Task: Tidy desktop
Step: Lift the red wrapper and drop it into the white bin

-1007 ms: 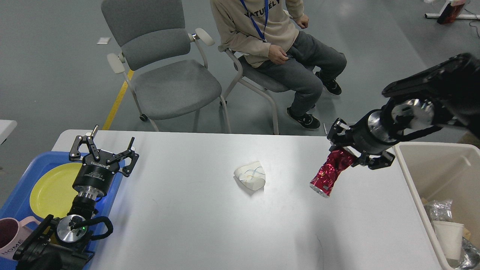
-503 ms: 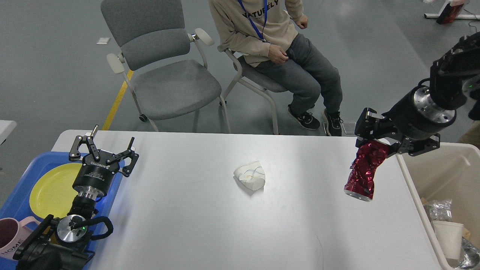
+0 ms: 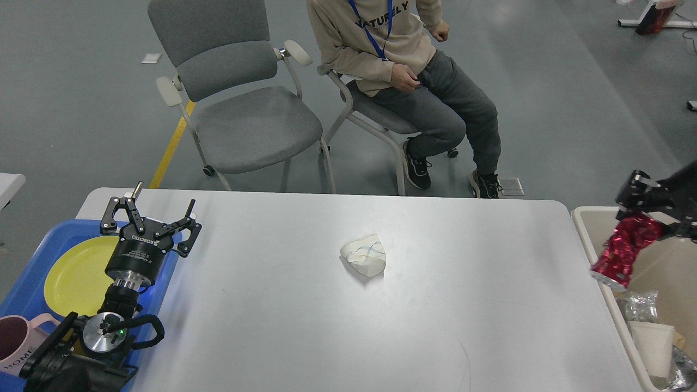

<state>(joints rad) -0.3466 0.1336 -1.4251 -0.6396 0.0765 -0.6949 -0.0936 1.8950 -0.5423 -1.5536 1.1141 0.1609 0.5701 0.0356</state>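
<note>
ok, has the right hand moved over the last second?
Yes. The right hand, shut on the crushed red can, has swung rightward off the desktop to above the beige bin.

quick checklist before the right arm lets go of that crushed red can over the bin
1. Grip on the can: the right gripper is shut on the crushed red can, which hangs tilted below it. Ok.
2. Can over the beige bin: its lower end sits about at the bin's left wall, not plainly inside. Cannot tell.
3. Room in the bin: a white paper cup and foil wrappers lie nearer me; the part under the can looks free. Ok.
4. Left gripper: open, holding nothing, above the blue tray. Ok.
5. Desktop tidy: a crumpled white paper lies at its middle. Not ok.
</note>
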